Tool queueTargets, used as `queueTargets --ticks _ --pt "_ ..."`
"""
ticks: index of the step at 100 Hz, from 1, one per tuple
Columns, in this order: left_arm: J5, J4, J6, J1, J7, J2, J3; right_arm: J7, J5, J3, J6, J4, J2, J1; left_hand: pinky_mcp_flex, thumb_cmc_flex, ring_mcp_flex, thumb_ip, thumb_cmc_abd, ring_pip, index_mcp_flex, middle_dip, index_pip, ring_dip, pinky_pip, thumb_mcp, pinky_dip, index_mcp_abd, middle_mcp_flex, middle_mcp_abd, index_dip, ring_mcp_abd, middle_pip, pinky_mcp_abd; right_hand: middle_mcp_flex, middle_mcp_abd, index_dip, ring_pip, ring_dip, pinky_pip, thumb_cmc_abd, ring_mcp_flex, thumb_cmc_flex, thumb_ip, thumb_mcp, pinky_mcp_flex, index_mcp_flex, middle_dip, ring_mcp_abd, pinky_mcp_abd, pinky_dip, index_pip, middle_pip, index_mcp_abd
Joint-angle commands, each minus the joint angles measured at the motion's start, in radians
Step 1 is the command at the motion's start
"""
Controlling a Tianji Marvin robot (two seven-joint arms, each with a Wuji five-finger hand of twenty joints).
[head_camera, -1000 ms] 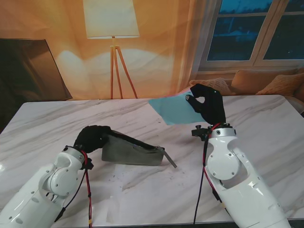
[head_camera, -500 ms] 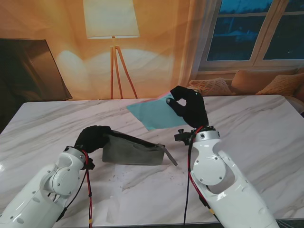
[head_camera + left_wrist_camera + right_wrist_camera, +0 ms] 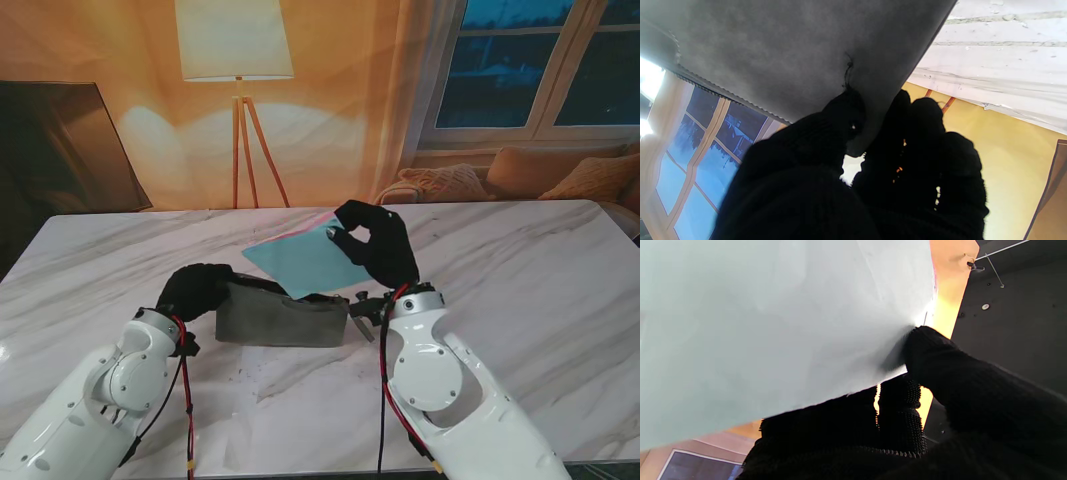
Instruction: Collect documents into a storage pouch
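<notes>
Blue doc [image 3: 300, 262] over grey pouch [image 3: 282, 318]

My left arm [image 3: 100, 390] rises from the near-left corner and angles toward the table centre, forearm low, wrist bent forward. My left hand [image 3: 195, 290] is gloved in black and closed, thumb against the other fingers [image 3: 923, 133], pinching the pouch [image 3: 285, 318] at its left end. My right arm [image 3: 450, 400] rises from the near-right side, forearm nearly upright, wrist raised clear of the table. My right hand [image 3: 375, 243] is also gloved in black, held above and just beyond the wrist, with thumb and fingertips [image 3: 927, 350] pressed together on one edge of the blue sheet [image 3: 300, 262].
</notes>
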Motion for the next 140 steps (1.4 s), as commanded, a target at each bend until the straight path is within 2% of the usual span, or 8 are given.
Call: queueTargets --ticks 1,58,140 --pt "-0.002 -0.006 -0.004 0.004 -0.010 -0.005 -0.003 0.014 0.000 -0.008 0.011 0.007 -0.008 0.000 -0.020 0.025 0.015 -0.015 0.036 0.046 -0.014 0.019 0.035 0.014 -0.005 -0.022 -0.025 0.076 0.029 -0.014 0.036 0.084 0.034 -0.058 0.009 0.008 0.024 0.000 0.004 0.008 0.023 0.014 0.020 -0.015 0.022 -0.004 0.043 0.004 -0.035 -0.025 -0.010 0.043 0.000 -0.048" --pt "0.003 -0.012 -0.008 0.010 -0.021 -0.002 -0.007 -0.002 0.010 -0.014 0.047 0.028 -0.017 0.037 -0.024 0.032 0.008 -0.010 0.043 0.041 -0.017 0.021 0.034 0.015 -0.010 -0.041 -0.023 0.065 0.024 -0.019 0.038 0.079 0.030 -0.062 0.004 0.004 0.024 -0.001 0.004 0.006 0.028 0.011 0.022 -0.014 0.015 -0.004 0.038 0.002 -0.038 -0.029 -0.010 0.042 0.000 -0.053" --pt "0.000 -0.018 -0.001 0.013 -0.015 -0.004 -0.009 0.020 0.011 -0.016 0.047 0.031 -0.010 0.012 -0.023 0.025 0.011 -0.013 0.035 0.044 -0.015 0.022 0.032 0.018 -0.009 -0.026 -0.018 0.082 0.029 -0.014 0.038 0.085 0.033 -0.057 0.007 0.006 0.023 0.001 0.005 0.009 0.025 0.015 0.022 -0.013 0.018 -0.001 0.040 0.001 -0.035 -0.023 -0.006 0.045 0.002 -0.053"
